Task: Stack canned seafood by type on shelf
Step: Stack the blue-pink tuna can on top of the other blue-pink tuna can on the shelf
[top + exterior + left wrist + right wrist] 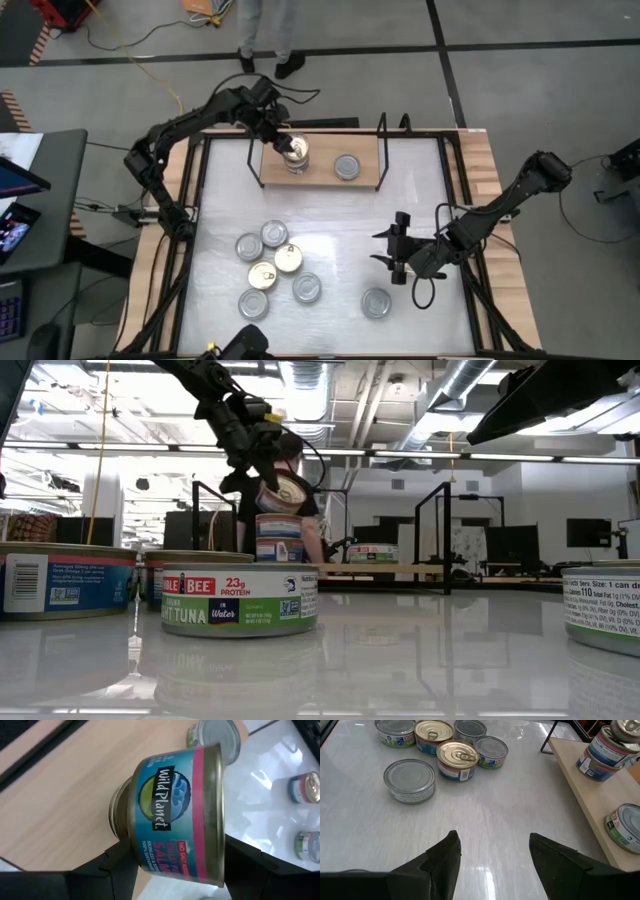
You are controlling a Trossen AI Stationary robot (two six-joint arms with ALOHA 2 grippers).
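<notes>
The shelf [320,182], a light-wood board with black wire frames, lies at the table's far side. On its left part stands a stack of blue-and-pink tins [279,540], and a green-labelled tin [347,166] sits alone to the right. My left gripper [285,142] is shut on another blue-and-pink salmon tin [175,810], held tilted right over that stack. I cannot tell whether the tin's lower edge touches the stack. My right gripper [492,855] hovers open over bare tabletop at the right. My left gripper pinches the salmon tin by its lid and base, one finger [117,865] on each. The fingers slant down from the table's far left. The tin is tilted, its gold lid [292,490] tipped up toward the near side.
Several gold-topped and silver-topped tins [272,268] cluster on the table's near left, and one silver-topped tin [376,302] sits near my right gripper. Upright wire frames [382,140] bound the shelf's ends. A person [268,30] stands beyond the far edge.
</notes>
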